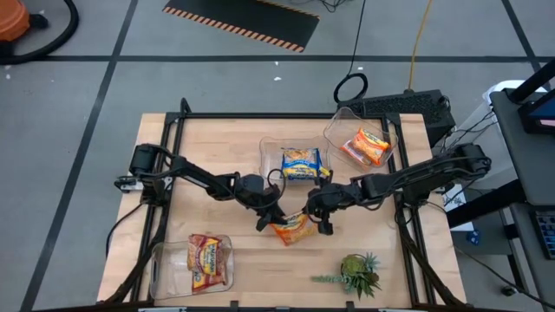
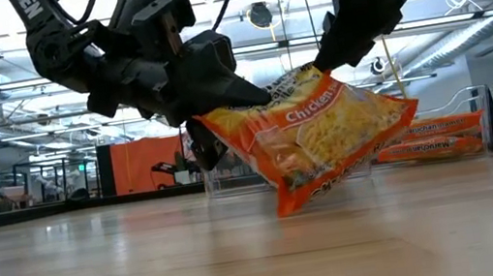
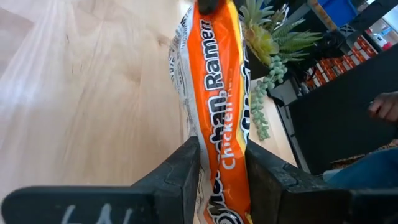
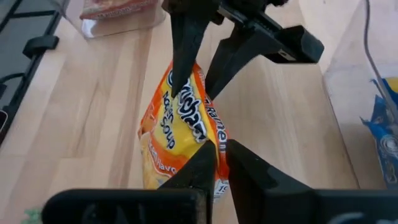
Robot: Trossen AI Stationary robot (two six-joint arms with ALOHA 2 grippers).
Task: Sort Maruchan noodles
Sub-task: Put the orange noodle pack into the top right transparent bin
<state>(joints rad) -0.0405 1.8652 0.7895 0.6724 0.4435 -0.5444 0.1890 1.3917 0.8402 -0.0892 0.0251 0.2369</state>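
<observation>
An orange-yellow Maruchan noodles packet (image 2: 329, 135) hangs tilted over the middle of the table, between my two grippers. My left gripper (image 3: 222, 146) is shut on its left end, and my right gripper (image 4: 221, 152) is shut on its upper edge. Whether its low corner (image 2: 286, 208) touches the wood I cannot tell. A blue-and-yellow packet (image 1: 301, 163) lies in the middle clear bin. Another orange packet (image 1: 368, 146) lies in the far right bin, and a red-brown one (image 1: 206, 260) in the near left bin. My left gripper pinches the packet's left end (image 2: 217, 123) between its two fingers (image 3: 183, 168), one on each flat face. It comes from the table's left, slanting a little down. The packet stands on edge between the fingers and stretches away from them. My right gripper pinches the packet's upper edge (image 2: 323, 70) between its two fingers (image 4: 199, 165). The fingers slant down from the table's right. The packet hangs below them, tilted.
A small green spiky plant (image 1: 360, 273) stands near the front right, close to the packet's far end. The three clear bins sit at the middle far side, the far right (image 1: 338, 130) and the near left (image 1: 160, 260). Bare wood lies between them.
</observation>
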